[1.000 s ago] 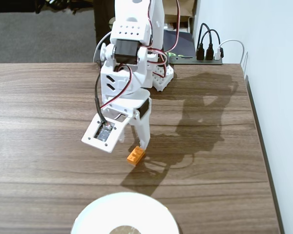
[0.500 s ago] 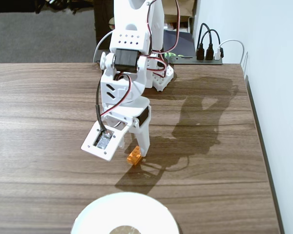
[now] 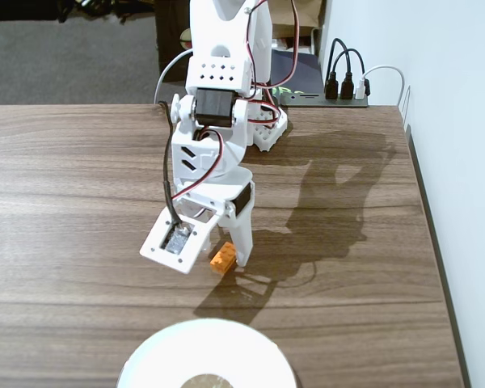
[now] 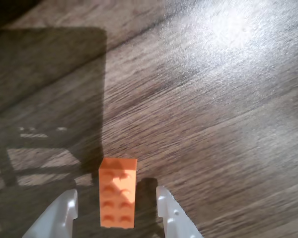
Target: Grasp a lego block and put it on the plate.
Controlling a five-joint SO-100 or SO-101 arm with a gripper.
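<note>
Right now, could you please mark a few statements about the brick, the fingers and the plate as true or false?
1. The brick lies between the two fingers. True.
2. The brick is already on the plate. False: it lies on the wooden table, above the plate in the fixed view.
3. The fingers are clamped on the brick. False: in the wrist view a gap shows on each side of it.
4. The brick is orange with studs on top. True.
5. The plate is only partly in the fixed view. True: the bottom edge cuts it off.
6. A second brick lies beside the plate. False: only one brick is visible.
</note>
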